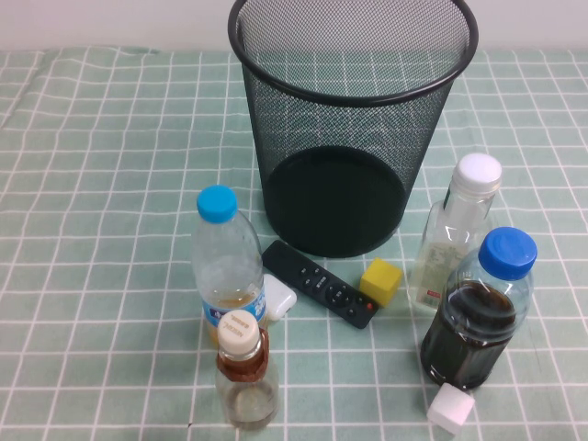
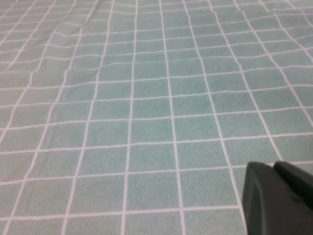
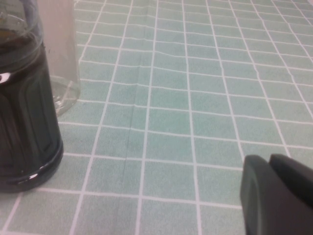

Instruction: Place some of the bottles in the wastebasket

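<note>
The black wire-mesh wastebasket (image 1: 354, 92) stands upright at the back centre. The small clear bottle with cream cap and brown neck band (image 1: 245, 377) stands at the front, left of centre. The taller square-shouldered clear bottle with white cap (image 1: 457, 230) stands right of the wastebasket; its base shows in the right wrist view (image 3: 61, 63). Neither arm shows in the high view. My left gripper (image 2: 275, 167) is shut and empty over bare cloth. My right gripper (image 3: 270, 159) is shut and empty, above the table beside the dark-liquid bottle.
A blue-capped bottle with yellow liquid (image 1: 225, 266) stands behind the small bottle. A blue-capped bottle with dark liquid (image 1: 478, 317) stands in front of the tall one, also in the right wrist view (image 3: 24, 122). A black remote (image 1: 319, 283), yellow cube (image 1: 380, 280), white cube (image 1: 451, 409) and small white object (image 1: 278, 299) lie about.
</note>
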`<state>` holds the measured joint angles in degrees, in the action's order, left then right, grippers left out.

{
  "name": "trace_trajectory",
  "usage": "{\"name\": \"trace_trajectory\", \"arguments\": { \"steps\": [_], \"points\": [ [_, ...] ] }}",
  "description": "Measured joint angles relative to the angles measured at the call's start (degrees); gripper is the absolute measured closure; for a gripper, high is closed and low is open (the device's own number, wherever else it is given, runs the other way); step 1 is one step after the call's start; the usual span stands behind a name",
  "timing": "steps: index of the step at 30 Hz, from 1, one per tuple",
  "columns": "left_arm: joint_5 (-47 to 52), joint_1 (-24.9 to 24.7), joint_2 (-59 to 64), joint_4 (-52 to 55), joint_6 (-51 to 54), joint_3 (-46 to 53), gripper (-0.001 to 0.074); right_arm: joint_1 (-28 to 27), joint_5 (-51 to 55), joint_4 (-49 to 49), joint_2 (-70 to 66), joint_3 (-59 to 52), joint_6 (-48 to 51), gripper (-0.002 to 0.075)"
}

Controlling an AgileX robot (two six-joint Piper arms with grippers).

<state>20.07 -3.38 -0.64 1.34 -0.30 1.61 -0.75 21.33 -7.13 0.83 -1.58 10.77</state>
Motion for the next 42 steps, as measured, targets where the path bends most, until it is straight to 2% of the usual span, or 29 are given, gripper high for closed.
{"name": "trace_trajectory", "arguments": {
  "steps": [8, 16, 20, 23, 27, 31, 37, 42],
  "points": [
    [-2.34, 0.0, 0.0, -3.65, -0.33, 0.0, 0.074, 0.0, 0.0, 0.0, 0.0, 0.0, 0.0, 0.0734],
    [-11.29, 0.0, 0.0, -25.18, -3.02, 0.0, 0.074, 0.0, 0.0, 0.0, 0.0, 0.0, 0.0, 0.0734],
    [-14.15, 0.0, 0.0, -31.32, -4.23, -0.32, 0.074, 0.0, 0.0, 0.0, 0.0, 0.0, 0.0, 0.0734],
    [-6.47, -0.11, 0.0, -36.31, -3.53, -5.12, 0.074, 0.0, 0.0, 0.0, 0.0, 0.0, 0.0, 0.0734],
    [10.05, -1.05, 3.77, -37.63, 6.47, -16.0, 0.074, 0.0, 0.0, 0.0, 0.0, 0.0, 0.0, 0.0734],
    [16.39, -6.55, 9.86, -37.1, 11.49, -24.82, 0.074, 0.0, 0.0, 0.0, 0.0, 0.0, 0.0, 0.0734],
    [17.9, -22.57, 21.85, -26.39, 14.18, -33.05, 0.074, 0.0, 0.0, 0.0, 0.0, 0.0, 0.0, 0.0734],
    [12.77, -31.5, 34.49, -21.61, 18.01, -35.39, 0.074, 0.0, 0.0, 0.0, 0.0, 0.0, 0.0, 0.0734]
  ]
}}
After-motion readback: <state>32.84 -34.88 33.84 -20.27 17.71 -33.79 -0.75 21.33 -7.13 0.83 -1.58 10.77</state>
